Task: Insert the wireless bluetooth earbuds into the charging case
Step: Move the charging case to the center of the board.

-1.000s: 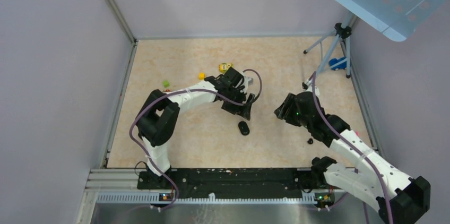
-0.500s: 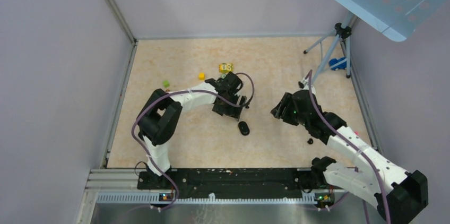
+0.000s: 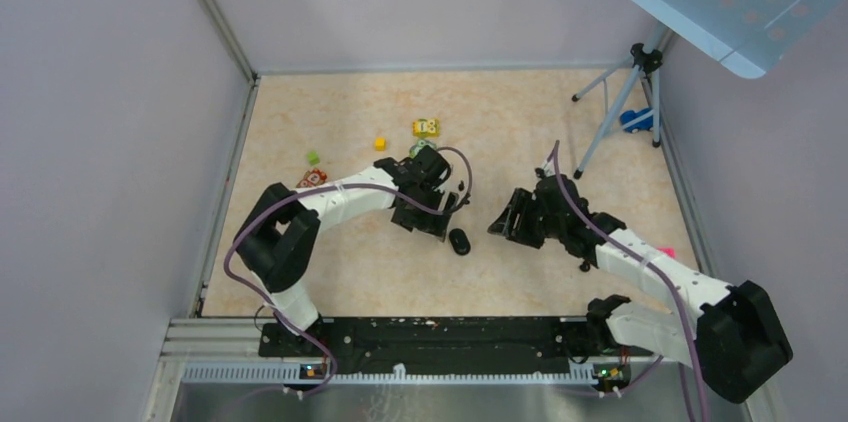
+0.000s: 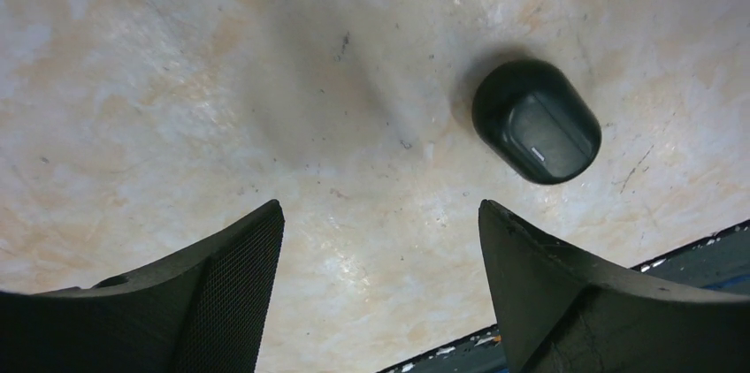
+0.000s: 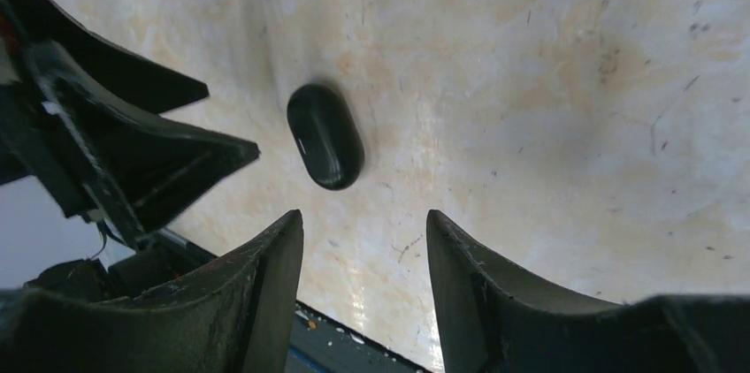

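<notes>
Looking down at the charging case (image 3: pixel 459 241) lying flat on the marbled tabletop (image 3: pixel 520 112), roughly mid-table, lid apparently shut. Reads as a stubby black oval with the long axis running mostly near-to-far in the overhead view. Shows up on a diagonal in the left wrist view, upper left to lower right, with a thin pale line across the top face. Sits more upright in the right wrist view, top end tipped a bit left.

Got the left gripper (image 4: pixel 380 209) spread wide and holding nothing, hanging just beside the case on its far-left side. Puts the case out ahead of the fingers, off toward the one on the right of that view – not between them, not touching.

Same deal with the right gripper (image 5: pixel 363 214): jaws parted, narrower than the left's, empty, aimed at the case from the right. Leaves the case ahead of the gap, clear of both fingers.

Spotted one earbud (image 3: pixel 584 265) as a tiny black speck tucked against the right arm, well apart from the case – too small to tell its heading.

Also a yellow toy block (image 3: pixel 425 127) and a green toy block (image 3: pixel 313 156) further back.
</notes>
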Tool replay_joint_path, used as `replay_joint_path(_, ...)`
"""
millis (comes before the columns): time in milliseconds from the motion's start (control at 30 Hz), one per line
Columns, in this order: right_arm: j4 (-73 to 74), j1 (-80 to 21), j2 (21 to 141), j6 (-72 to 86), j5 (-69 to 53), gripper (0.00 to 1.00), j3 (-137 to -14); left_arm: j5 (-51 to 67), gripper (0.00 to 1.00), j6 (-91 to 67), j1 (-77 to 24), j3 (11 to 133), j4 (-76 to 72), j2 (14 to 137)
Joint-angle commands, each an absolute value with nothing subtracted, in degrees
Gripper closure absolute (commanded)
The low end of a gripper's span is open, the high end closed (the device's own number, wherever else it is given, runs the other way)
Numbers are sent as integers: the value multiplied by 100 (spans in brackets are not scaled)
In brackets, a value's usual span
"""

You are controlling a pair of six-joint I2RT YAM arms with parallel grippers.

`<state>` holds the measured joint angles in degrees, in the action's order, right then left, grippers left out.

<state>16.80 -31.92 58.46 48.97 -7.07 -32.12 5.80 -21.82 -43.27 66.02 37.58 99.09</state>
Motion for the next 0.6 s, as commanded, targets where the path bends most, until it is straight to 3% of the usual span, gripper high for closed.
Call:
replay_joint_path(0, 919, -3148, 6233, 4943, -1674, 48, -3058, 167, 15, -2451, -4263, 7084, 3609, 9796)
replay_joint_path(133, 1426, -3147, 6248, 4711, -1518, 49, -3151, 579, 17, -2416, -4303, 7831, 3668, 10403)
replay_joint_path(367, 2678, -3147, 5573, 4277, -218, 48, -3556, -154, 17, -2136, -4576, 8984, 4087, 11260)
replay_joint_path(567, 3168, -3148, 5413, 3841, 714, 48, -4077, -381, 18, -1841, -4813, 8982, 4360, 11563)
